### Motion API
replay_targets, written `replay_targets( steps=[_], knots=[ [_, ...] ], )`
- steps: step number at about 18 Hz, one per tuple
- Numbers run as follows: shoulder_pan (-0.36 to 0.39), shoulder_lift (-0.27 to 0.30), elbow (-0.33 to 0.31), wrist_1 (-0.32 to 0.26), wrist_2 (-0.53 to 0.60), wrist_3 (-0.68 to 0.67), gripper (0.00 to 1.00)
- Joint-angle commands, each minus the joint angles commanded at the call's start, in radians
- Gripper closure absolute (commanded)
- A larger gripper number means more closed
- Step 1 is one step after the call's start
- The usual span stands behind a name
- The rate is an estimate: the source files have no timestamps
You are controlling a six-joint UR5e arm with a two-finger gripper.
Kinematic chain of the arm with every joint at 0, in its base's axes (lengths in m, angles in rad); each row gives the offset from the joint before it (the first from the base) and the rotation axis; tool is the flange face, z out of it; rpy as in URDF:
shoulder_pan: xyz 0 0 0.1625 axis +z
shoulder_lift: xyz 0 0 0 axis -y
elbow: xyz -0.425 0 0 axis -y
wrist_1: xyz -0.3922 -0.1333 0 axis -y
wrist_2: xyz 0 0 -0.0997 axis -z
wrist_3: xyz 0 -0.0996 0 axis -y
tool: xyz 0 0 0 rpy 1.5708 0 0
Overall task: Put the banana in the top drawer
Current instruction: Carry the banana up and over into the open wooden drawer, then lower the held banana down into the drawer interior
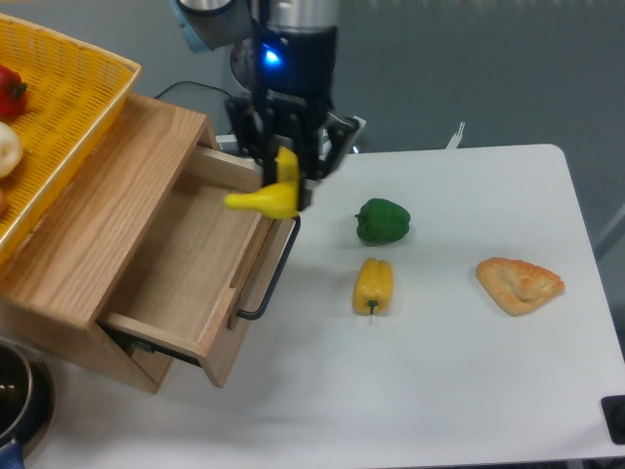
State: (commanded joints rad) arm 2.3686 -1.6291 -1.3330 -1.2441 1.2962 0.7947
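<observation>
My gripper hangs over the front right corner of the open top drawer and is shut on the banana. The yellow banana sticks out to the left below the fingers, above the drawer's front edge. The drawer is a light oak box pulled out of its wooden cabinet, with a black bar handle on its front. Its inside looks empty.
A yellow woven basket with vegetables sits on top of the cabinet. On the white table lie a green bell pepper, a yellow bell pepper and a pastry. A dark pot stands at the lower left.
</observation>
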Motion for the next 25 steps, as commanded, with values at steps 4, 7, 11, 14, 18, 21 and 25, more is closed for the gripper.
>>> replay_targets(
  steps=[4, 7, 11, 14, 18, 21, 25],
  knots=[
    [-0.025, -0.017, -0.015, 0.021, 0.000, -0.006, 0.78],
    [-0.029, -0.035, -0.035, 0.034, 0.000, -0.003, 0.78],
    [-0.034, -0.057, -0.041, 0.043, 0.000, -0.008, 0.78],
    [-0.046, -0.068, -0.070, 0.045, 0.000, -0.014, 0.78],
    [-0.061, -0.084, -0.086, 0.068, 0.002, -0.015, 0.78],
    [-0.072, -0.092, -0.087, 0.068, 0.002, -0.018, 0.78],
    [-0.086, -0.097, -0.098, 0.068, 0.002, -0.020, 0.78]
  ],
)
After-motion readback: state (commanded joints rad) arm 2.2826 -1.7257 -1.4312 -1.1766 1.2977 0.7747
